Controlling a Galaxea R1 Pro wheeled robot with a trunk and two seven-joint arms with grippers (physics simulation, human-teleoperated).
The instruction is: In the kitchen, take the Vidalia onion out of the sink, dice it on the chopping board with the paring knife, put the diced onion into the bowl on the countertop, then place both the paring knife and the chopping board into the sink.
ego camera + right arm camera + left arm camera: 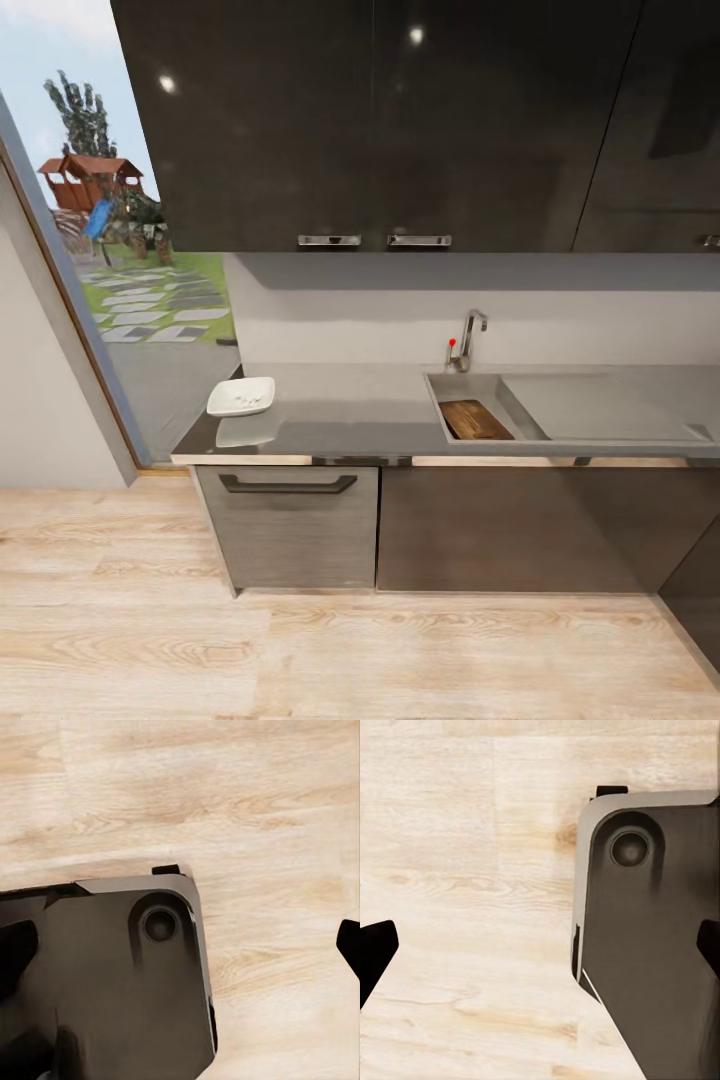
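Grey countertop (340,410) carries the bowl (241,397); chopping board (475,420) sits half-hidden in the sink (480,385); both end effectors spread.

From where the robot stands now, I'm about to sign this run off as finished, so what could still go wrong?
1. The board lies in the sink, but I can't make out the knife, so it may not be in there.
2. The bowl sits at the counter's left end, near the edge, and a passing arm could knock it off.
3. Its contents are too small to confirm as onion.
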